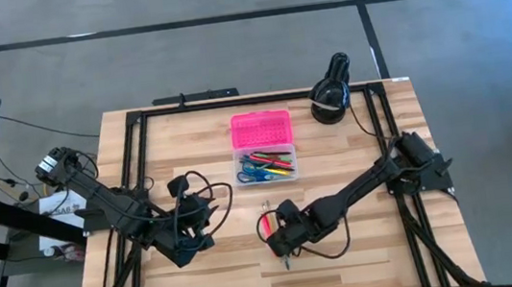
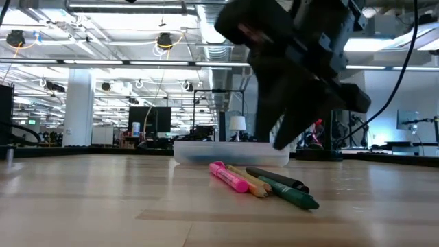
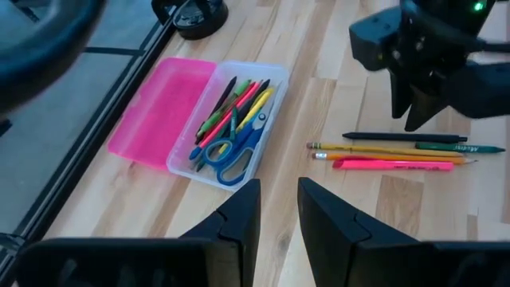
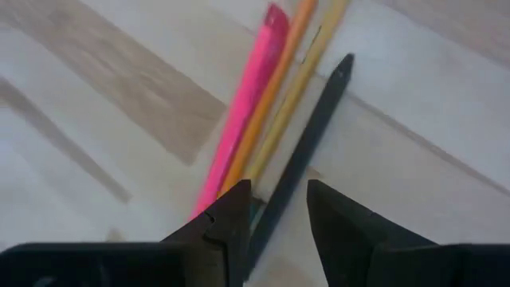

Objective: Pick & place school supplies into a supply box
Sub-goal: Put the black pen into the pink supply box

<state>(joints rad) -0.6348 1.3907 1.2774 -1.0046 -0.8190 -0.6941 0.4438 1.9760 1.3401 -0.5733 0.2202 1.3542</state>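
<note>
The supply box lies open at the table's middle, its pink lid [image 3: 159,112] flat beside the clear base [image 3: 267,76]. The base holds several pens and blue-handled scissors [image 3: 231,151]. Loose on the wood nearer the front lie a pink marker [image 4: 243,119], an orange pencil [image 4: 279,80], a yellow pencil [image 4: 307,68], a black pen [image 4: 311,135] and a green marker [image 3: 462,147]. My right gripper [image 4: 279,211] hovers open just above them, fingers either side of the black pen, clear of it in the low view. My left gripper [image 3: 279,199] waits open above the front left, holding nothing.
A black round device [image 1: 331,99] stands at the far right corner. Black frame rails [image 1: 137,157] run along the table's left, right and far edges. Cables loop beside the left arm [image 1: 213,192]. Bare wood lies between the box and the loose pens.
</note>
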